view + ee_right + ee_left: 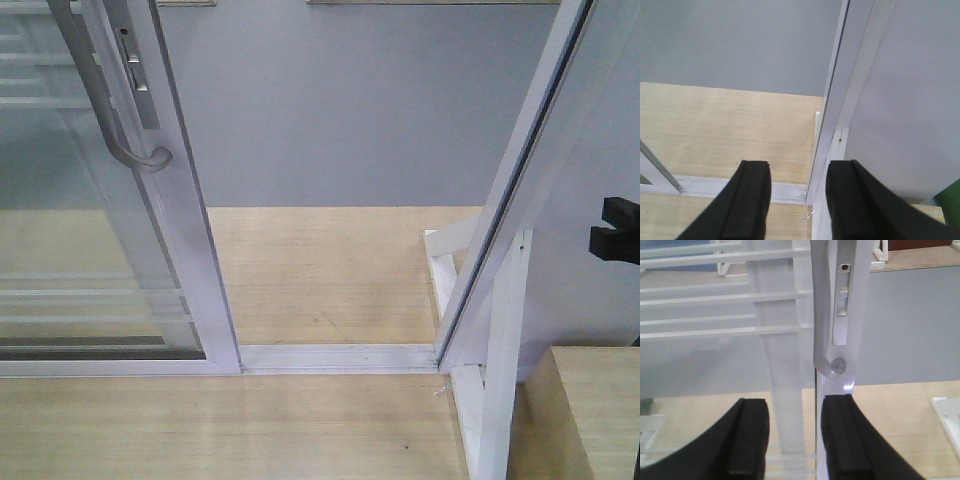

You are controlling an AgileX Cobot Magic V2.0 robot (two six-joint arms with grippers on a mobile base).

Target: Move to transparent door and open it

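The transparent door (90,230) stands at the left in the front view, its white frame edge (190,250) well apart from the right jamb (520,180), leaving a wide gap. Its curved silver handle (110,110) and lock plate (135,70) sit near the top. In the left wrist view the handle (821,315) and lock plate (841,300) hang just above my left gripper (795,435), which is open and holds nothing. The door's frame edge passes in front of its right finger. My right gripper (797,200) is open and empty, facing the jamb (832,125).
A white floor track (340,357) runs across the gap, with wood floor and then grey floor (350,100) beyond. A white brace (500,380) and a wooden box (590,410) stand at the lower right. Black fingers (612,242) poke in at the right edge.
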